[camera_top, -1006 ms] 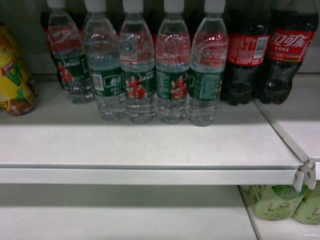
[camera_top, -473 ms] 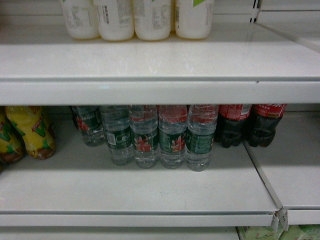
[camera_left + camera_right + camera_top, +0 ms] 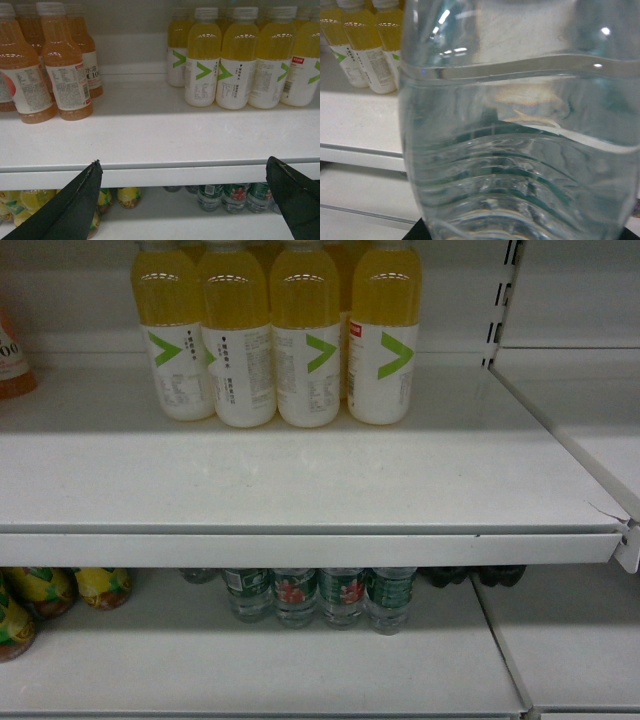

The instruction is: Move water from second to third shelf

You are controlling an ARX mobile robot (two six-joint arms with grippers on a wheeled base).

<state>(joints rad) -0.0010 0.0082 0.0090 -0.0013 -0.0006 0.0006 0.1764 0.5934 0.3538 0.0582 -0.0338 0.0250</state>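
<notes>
A clear ribbed water bottle [image 3: 520,150] fills the right wrist view, very close to the camera. My right gripper [image 3: 517,235] is shut on it, and only dark bits of the jaws show at the bottom corners. Behind the bottle lies the white shelf [image 3: 355,125] that carries the yellow drinks. More green-labelled water bottles [image 3: 340,595] stand on the shelf below, half hidden by the upper shelf's front edge [image 3: 300,548]. My left gripper [image 3: 185,161] is open and empty in front of that edge, its black fingers [image 3: 70,210] wide apart. Neither gripper shows in the head view.
Yellow juice bottles [image 3: 305,340] with white labels stand at the back of the upper shelf [image 3: 300,480]. Orange drink bottles [image 3: 60,70] stand to their left. On the lower shelf are yellow bottles [image 3: 100,585] at left and dark cola bottle bases [image 3: 470,575] at right. A slotted upright [image 3: 500,300] divides the bays.
The head view has risen from the water shelf to the shelf above it. The water bottles have slid to the bottom of the picture and the yellow juice bottles have come into sight.
</notes>
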